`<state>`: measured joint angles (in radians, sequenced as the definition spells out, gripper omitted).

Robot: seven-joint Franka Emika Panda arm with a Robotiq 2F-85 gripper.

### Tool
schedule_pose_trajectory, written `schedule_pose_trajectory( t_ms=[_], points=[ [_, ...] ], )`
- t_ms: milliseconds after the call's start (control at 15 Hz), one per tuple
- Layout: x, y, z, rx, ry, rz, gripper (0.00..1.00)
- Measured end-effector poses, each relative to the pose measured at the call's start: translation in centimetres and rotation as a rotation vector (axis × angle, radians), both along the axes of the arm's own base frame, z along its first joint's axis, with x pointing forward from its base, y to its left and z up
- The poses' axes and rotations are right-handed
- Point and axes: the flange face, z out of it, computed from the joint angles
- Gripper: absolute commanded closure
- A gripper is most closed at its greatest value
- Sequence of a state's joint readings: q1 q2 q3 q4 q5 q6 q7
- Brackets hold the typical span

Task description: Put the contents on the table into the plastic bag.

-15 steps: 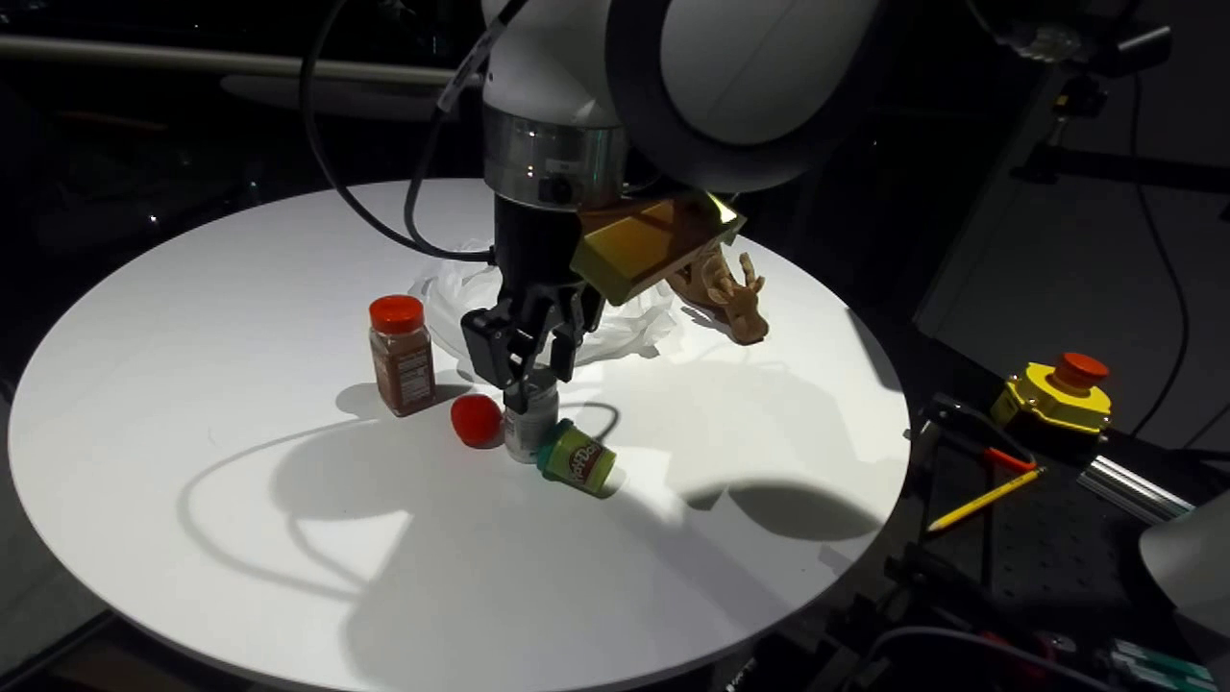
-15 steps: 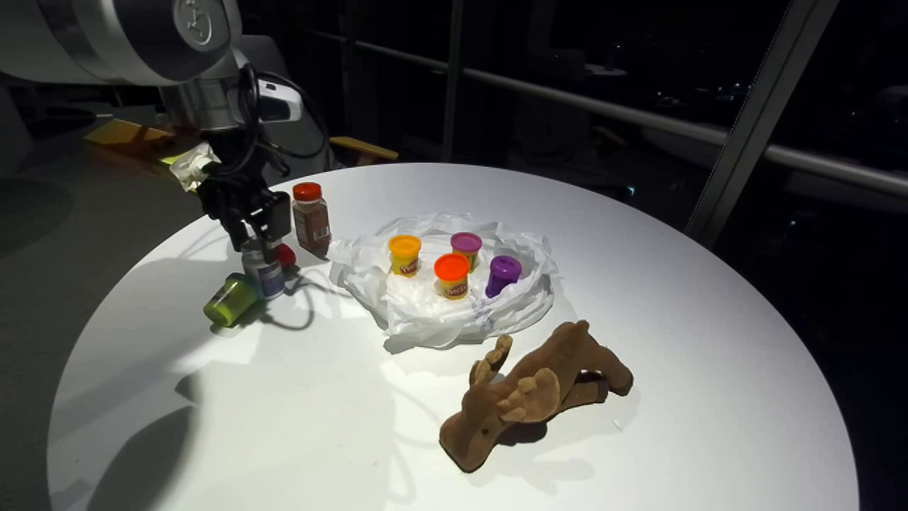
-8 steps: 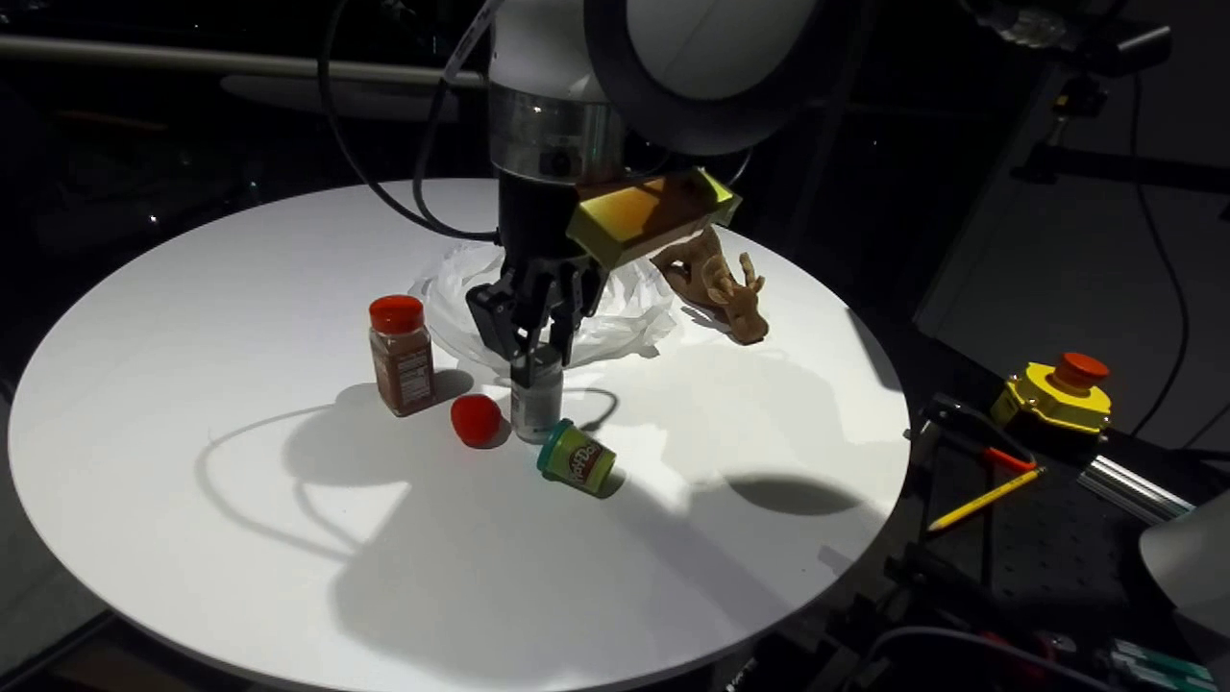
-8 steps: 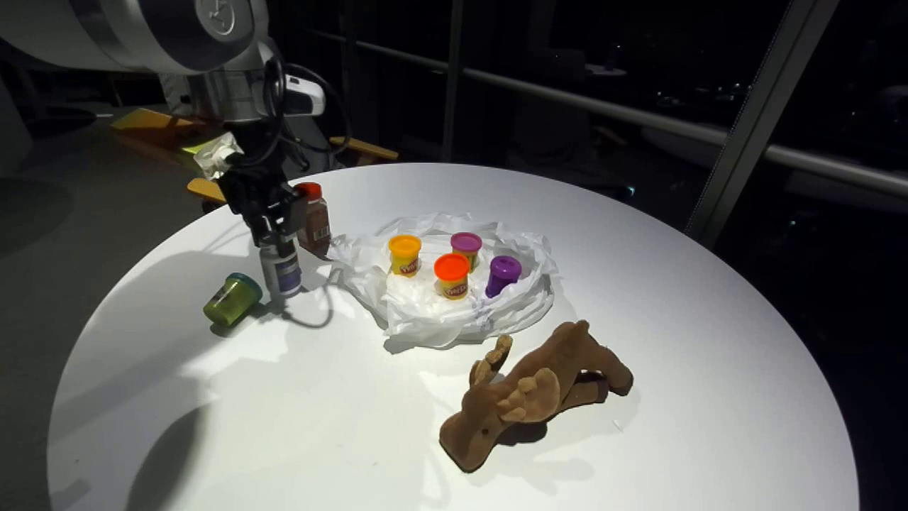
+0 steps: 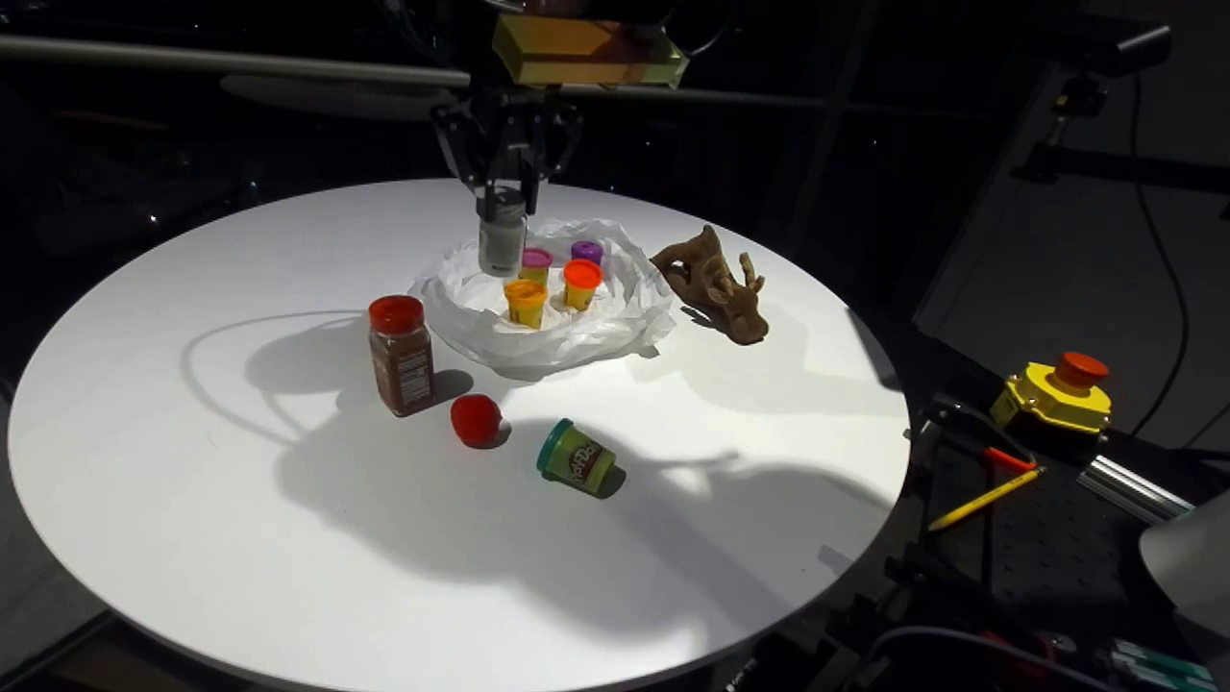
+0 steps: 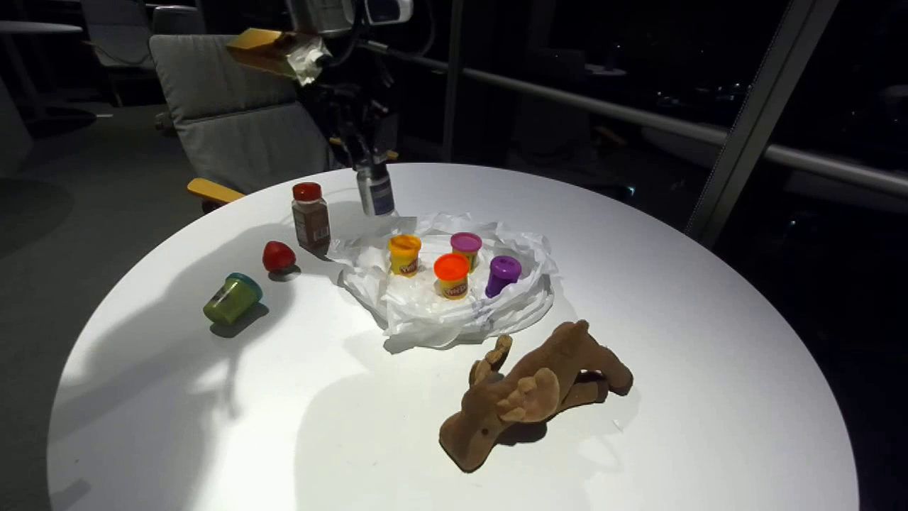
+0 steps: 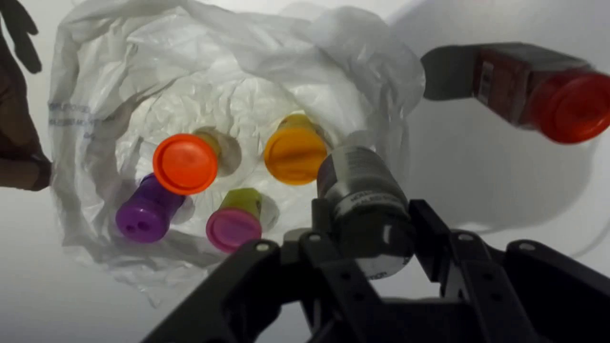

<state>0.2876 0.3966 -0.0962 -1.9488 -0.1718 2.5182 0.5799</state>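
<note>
While the round white table [image 5: 240,596] spreads out below the gripper [image 7: 369,209], the plastic bag [image 6: 433,328] lies opened on it, lower than the gripper and near it, its crumpled rim spread wide. On the bag's far side from the gripper lies a brown plush moose [image 6: 532,397]. Opposite, away from the bag, a red-lidded spice jar [image 5: 402,365] stands upright, apart from the gripper and beneath its level. Narrowed around its load, the gripper holds a pale bottle [image 5: 503,245] near the top, almost upright and raised clear of the table; in the wrist view the bottle covers part of the bag's rim, and whether it hangs over the opening cannot be told. Inside the bag, below the gripper, the amber-lidded tub [image 7: 295,155] sits nearest it, the pink-lidded tub [image 7: 233,228] next, then the orange-lidded tub [image 7: 186,163], with the purple tub [image 7: 147,209] farthest. Outside the bag and well apart from the gripper, toward the camera in an exterior view, a teal-lidded green tub [image 5: 577,458] lies on its side. Closer to the gripper, a small red object [image 5: 476,420] rests between that tub and the spice jar.
</note>
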Motion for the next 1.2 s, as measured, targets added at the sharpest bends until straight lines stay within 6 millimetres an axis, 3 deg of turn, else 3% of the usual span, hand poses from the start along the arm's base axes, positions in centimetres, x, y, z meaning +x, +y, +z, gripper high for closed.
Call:
schedule_pose_trajectory(
  t_ms=[267, 600, 1133, 1200],
  points=[
    [4.2, -2.9, 0.3, -0.009, -0.024, -0.103, 0.80],
    [8.4, -5.8, -2.6, -0.008, 0.008, -0.182, 0.81],
    [12.1, -7.4, -7.3, 0.047, 0.069, -0.271, 0.80],
    [12.2, -7.3, -7.7, 0.050, 0.073, -0.275, 0.31]
  ],
)
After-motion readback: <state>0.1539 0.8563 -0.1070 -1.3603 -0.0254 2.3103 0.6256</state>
